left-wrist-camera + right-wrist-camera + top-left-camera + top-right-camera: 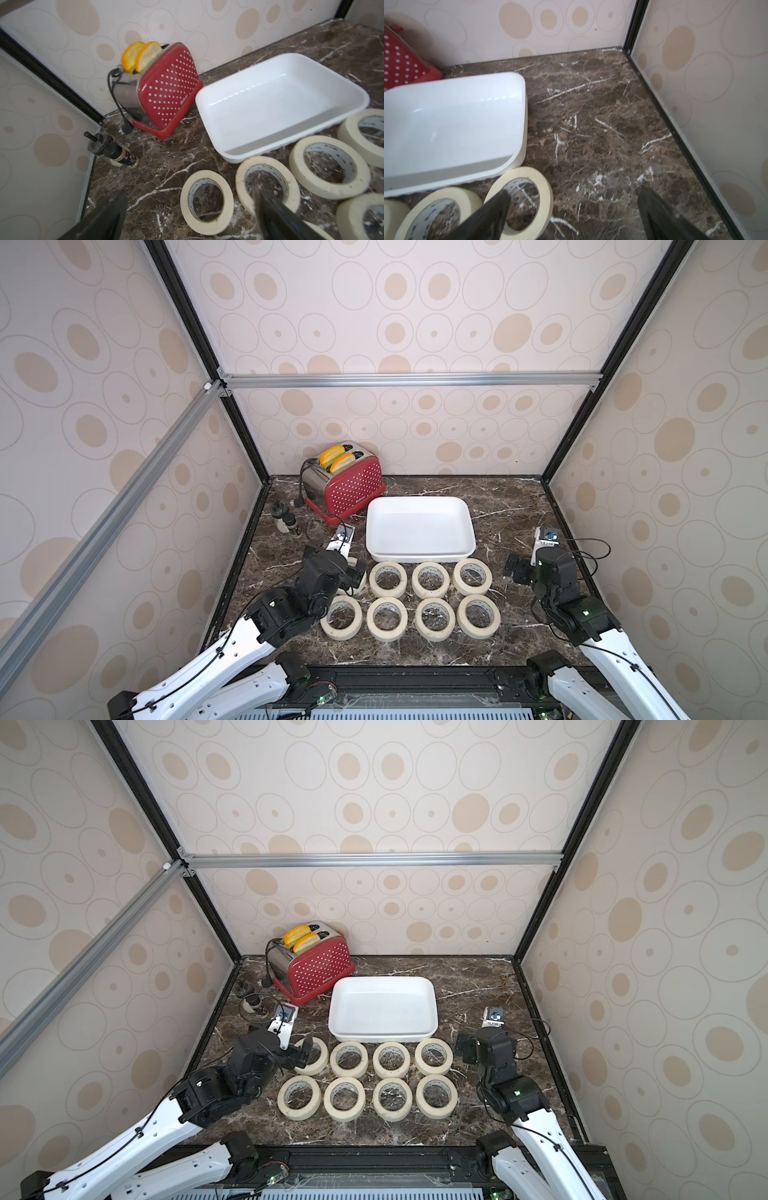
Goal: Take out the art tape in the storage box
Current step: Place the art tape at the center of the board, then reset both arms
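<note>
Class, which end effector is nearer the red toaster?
Left. The left end effector is above the tape roll nearest the toaster; the right end effector is at that row's opposite end.

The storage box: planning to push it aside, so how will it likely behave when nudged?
The storage box looks empty and glossy, so probably light and apt to slide on the smooth marble tabletop. Low and wide, it seems unlikely to tip.
</note>
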Tool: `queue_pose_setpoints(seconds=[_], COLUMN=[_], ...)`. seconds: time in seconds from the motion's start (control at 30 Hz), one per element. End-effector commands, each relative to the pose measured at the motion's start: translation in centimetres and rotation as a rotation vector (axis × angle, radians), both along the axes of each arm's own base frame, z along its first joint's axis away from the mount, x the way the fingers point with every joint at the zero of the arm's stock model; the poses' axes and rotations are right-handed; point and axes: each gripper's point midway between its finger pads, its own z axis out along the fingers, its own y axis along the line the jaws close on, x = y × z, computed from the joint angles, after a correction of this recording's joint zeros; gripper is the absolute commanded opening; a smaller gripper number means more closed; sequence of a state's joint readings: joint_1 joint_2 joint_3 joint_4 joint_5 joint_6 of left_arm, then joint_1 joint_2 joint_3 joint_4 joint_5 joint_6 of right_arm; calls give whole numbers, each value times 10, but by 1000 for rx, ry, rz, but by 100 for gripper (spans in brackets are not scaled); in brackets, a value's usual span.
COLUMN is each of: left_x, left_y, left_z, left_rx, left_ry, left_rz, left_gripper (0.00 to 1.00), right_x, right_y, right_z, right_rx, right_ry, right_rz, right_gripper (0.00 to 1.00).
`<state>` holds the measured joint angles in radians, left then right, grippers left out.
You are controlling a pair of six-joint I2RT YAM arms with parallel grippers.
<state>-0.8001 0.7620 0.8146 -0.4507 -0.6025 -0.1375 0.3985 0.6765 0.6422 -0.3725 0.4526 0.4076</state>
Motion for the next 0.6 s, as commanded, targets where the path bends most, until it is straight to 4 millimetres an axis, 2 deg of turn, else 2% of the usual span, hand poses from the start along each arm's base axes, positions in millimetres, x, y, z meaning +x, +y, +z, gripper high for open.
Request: queue_pose_setpoints(seconds=[0.0,0.1,0.27,0.43,0.47,0.5,0.57], left_x=[8,12,35,64,69,75,84], left_y=[33,51,58,71,75,80,87], left_z=[16,19,3,-29,-35,-40,-52], left_rx=[-47,-65,46,3,-1,3,25], left_ry=[-150,-269,-255,-223,-218,-213,-195], left_rz=[178,299,365,456,472,492,521], left_gripper=[99,99,99,99,99,99,99], right_x=[17,30,54,72,75,77,83], right_y=[-22,-35,-53,-51,-48,-56,-53], right_z=[28,25,-8,-54,-62,-71,-82], right_rx=[-85,-174,-327,-345,-340,-354,-386], right_ry=[-156,-186,-100,-95,-94,-83,-93], right_rz=[-120,-189,-250,-211,-197,-214,-185], right_gripper=[100,100,100,100,100,100,100])
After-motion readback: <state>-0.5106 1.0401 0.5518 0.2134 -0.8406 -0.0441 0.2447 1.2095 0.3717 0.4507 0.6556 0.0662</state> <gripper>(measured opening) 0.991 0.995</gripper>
